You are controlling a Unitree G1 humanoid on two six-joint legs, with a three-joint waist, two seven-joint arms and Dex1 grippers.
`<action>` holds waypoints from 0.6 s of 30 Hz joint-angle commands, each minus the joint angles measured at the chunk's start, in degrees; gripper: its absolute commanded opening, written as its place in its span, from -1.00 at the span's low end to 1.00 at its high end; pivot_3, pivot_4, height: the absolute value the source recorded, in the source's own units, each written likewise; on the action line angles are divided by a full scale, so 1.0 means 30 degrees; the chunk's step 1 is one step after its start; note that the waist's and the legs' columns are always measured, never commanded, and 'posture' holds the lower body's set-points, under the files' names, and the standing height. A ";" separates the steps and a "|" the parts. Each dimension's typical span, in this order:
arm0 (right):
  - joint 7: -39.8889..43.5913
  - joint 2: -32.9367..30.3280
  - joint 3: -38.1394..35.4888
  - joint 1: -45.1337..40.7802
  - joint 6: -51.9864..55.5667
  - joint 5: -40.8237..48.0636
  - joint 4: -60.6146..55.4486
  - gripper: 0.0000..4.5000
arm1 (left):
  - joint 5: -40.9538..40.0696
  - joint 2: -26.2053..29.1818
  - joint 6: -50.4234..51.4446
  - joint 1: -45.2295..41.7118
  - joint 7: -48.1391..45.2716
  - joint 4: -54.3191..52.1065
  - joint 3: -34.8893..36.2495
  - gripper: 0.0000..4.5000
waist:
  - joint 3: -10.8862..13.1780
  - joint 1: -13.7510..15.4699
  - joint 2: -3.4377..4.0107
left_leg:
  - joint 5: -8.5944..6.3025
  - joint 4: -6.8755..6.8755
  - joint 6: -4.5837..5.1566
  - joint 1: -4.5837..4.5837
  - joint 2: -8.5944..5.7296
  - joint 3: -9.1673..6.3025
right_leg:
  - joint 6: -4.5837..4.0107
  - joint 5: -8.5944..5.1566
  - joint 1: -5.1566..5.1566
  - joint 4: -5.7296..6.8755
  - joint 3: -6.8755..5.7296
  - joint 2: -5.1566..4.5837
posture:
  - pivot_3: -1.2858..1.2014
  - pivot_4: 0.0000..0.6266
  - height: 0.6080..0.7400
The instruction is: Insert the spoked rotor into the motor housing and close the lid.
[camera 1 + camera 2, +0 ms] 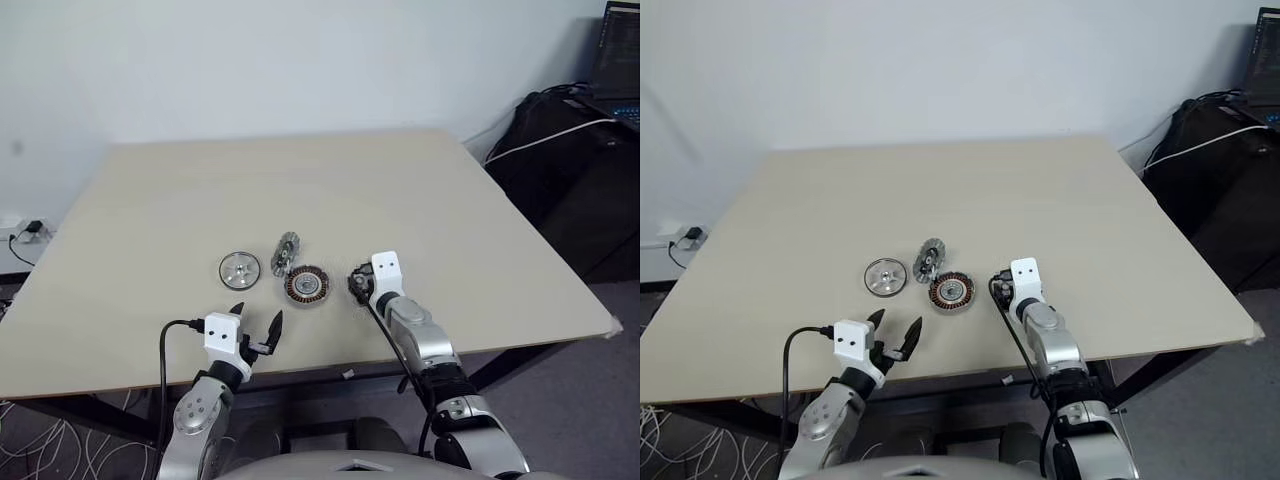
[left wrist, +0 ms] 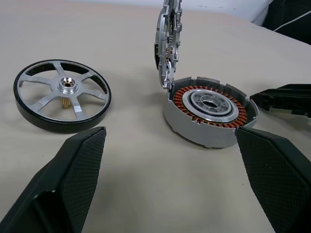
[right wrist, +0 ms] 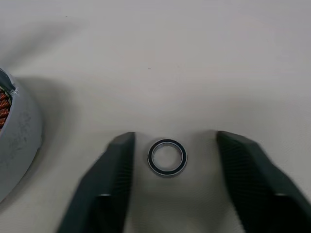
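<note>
Parts sit in a short row near the front edge of the table in the head view. The spoked wheel lies flat on the robot's left and the copper-wound housing is to its right. The notched lid stands on edge just behind the housing. The left gripper hovers in front of the wheel with its fingers spread, holding nothing. The right gripper is down at the table just right of the housing.

From the left wrist, the wheel shows silver spokes, a dark rim and a raised hub with a brass stub underneath. It is apart from the housing. The lid leans tilted against the housing's rim, and its notches look matched to those on the housing wall.

From the right wrist, the fingers stand either side of a small dark-edged ring that lies flat. They are apart from it and grip nothing.

The wheel is probably rigid metal, fairly heavy for its size, and smooth enough to slip. Pinching across the dark rim, or on the rim beside a spoke, looks safer than taking the hub. It may snap toward the housing if magnets line the rim. The leaning lid could topple if the housing is nudged.
</note>
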 commanded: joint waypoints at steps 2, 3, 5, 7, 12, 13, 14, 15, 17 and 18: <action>0.0006 0.0213 0.0062 -0.0133 -0.0091 0.0000 -0.0775 -0.40 | -0.0200 -0.0077 -0.0006 -0.0222 0.0024 -0.0855 0.0028 1.00 | -0.0007 -0.0036 0.0011 | 0.0000 0.0000 0.0000 0.0000 0.0000 0.0001 | 0.0000 0.0000 0.0000 0.0000 0.0001 0.0000 | 0.03 -1.00 1.00; 0.0011 0.0218 0.0063 -0.0117 -0.0110 -0.0003 -0.0843 -0.56 | -0.0197 -0.0081 0.0001 -0.0216 0.0028 -0.0860 0.0033 1.00 | -0.0008 -0.0040 0.0013 | 0.0000 0.0000 0.0000 0.0000 0.0000 0.0000 | 0.0000 -0.0001 0.0000 0.0001 0.0001 0.0000 | 0.03 -1.00 1.00; -0.0048 0.0221 -0.0046 -0.0057 -0.0123 0.0053 -0.1173 -0.69 | -0.0195 -0.0088 0.0014 -0.0204 0.0032 -0.0874 0.0039 1.00 | -0.0011 -0.0042 0.0018 | 0.0000 0.0000 0.0000 0.0001 0.0000 0.0000 | 0.0000 0.0000 0.0000 0.0001 0.0001 0.0000 | 0.03 -1.00 1.00; -0.0047 0.0178 -0.0178 0.0029 -0.0030 0.0162 -0.1700 -0.69 | -0.0202 -0.0099 0.0031 -0.0206 0.0046 -0.0888 0.0050 1.00 | -0.0010 -0.0038 0.0021 | 0.0000 0.0000 0.0000 0.0000 0.0000 0.0000 | 0.0000 -0.0001 -0.0001 0.0001 0.0001 -0.0001 | 0.03 -1.00 1.00; 0.0392 0.0009 0.0284 0.0480 0.0458 0.0069 -0.3928 -0.69 | -0.0202 -0.0103 0.0058 -0.0189 0.0036 -0.0893 0.0042 1.00 | -0.0011 -0.0010 0.0025 | 0.0000 0.0000 0.0000 -0.0001 -0.0001 -0.0001 | 0.0002 -0.0001 0.0000 -0.0001 0.0000 -0.0004 | 0.03 -1.00 1.00; 0.0493 0.0039 0.0438 0.0556 0.0622 0.0091 -0.4466 -0.69 | -0.0203 -0.0106 0.0060 -0.0195 0.0026 -0.0883 0.0035 1.00 | -0.0012 -0.0010 0.0026 | 0.0000 -0.0001 0.0000 -0.0001 -0.0001 -0.0001 | 0.0002 -0.0001 0.0000 0.0000 0.0001 -0.0003 | 0.03 -1.00 1.00; 0.0563 0.0078 0.0570 0.0614 0.0795 0.0114 -0.4913 -0.69 | -0.0196 -0.0110 0.0059 -0.0201 0.0020 -0.0869 0.0023 1.00 | -0.0012 0.0007 0.0026 | 0.0000 -0.0002 0.0000 -0.0001 0.0000 -0.0002 | 0.0002 -0.0002 -0.0001 0.0000 0.0000 -0.0003 | 0.03 -1.00 1.00; 0.0658 0.0151 0.0727 0.0668 0.0974 0.0153 -0.5352 -0.69 | -0.0187 -0.0120 0.0052 -0.0207 0.0017 -0.0848 0.0008 1.00 | -0.0012 0.0003 0.0026 | 0.0000 -0.0002 0.0000 -0.0001 0.0000 -0.0002 | 0.0002 -0.0002 -0.0001 0.0001 -0.0001 -0.0003 | 0.03 -1.00 1.00; 0.0847 0.0300 0.1059 0.0751 0.1320 0.0181 -0.5965 -0.69 | -0.0166 -0.0138 0.0032 -0.0218 0.0014 -0.0811 -0.0020 1.00 | -0.0012 -0.0011 0.0029 | 0.0000 -0.0003 0.0000 -0.0002 0.0001 -0.0002 | 0.0003 -0.0003 -0.0004 0.0001 0.0001 -0.0002 | 0.03 -1.00 1.00; 0.0927 0.0375 0.1239 0.0767 0.1478 0.0165 -0.6147 -0.69 | -0.0167 -0.0139 0.0033 -0.0235 0.0010 -0.0799 -0.0016 1.00 | -0.0012 -0.0010 0.0028 | 0.0000 -0.0003 0.0000 -0.0001 0.0002 -0.0002 | 0.0004 -0.0004 -0.0004 0.0001 0.0001 -0.0002 | 0.03 -1.00 1.00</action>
